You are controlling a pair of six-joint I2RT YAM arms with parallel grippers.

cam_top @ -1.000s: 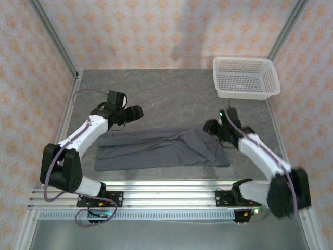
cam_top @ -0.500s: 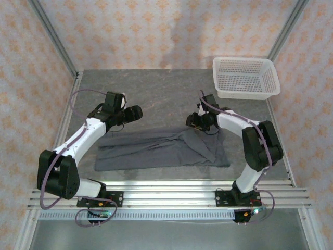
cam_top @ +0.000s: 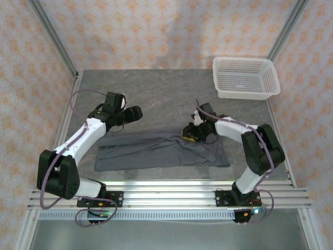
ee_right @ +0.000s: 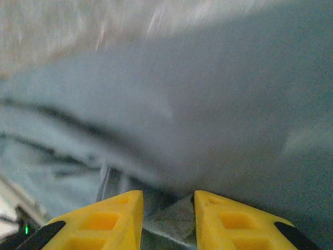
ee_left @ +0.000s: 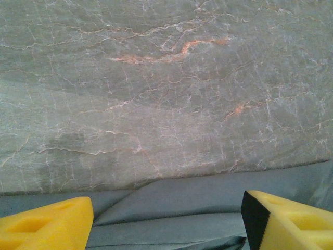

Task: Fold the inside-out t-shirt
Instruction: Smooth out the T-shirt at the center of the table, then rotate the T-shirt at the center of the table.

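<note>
The inside-out t-shirt [cam_top: 156, 151] lies as a long dark grey band across the near part of the table, folded lengthwise. My right gripper [cam_top: 188, 134] is down on its far edge, right of the middle. In the right wrist view the yellow fingers [ee_right: 104, 221] stand narrowly apart with no cloth pinched between them yet; midway lies the gripper [ee_right: 167, 219]. My left gripper [cam_top: 134, 112] hovers open just beyond the shirt's far left edge. In the left wrist view the left gripper [ee_left: 166, 229] has wide-apart fingertips over the shirt's edge [ee_left: 182, 203], with nothing between them.
A white mesh basket [cam_top: 244, 78] stands at the back right corner of the table. The grey marbled tabletop [cam_top: 166, 94] stretches between the shirt and the back wall. Metal frame posts rise at both back corners.
My right gripper has swung left from the shirt's right part to its far edge and its jaws have narrowed over the cloth. The raised flap at the right now lies flatter. The left arm has hardly moved.
</note>
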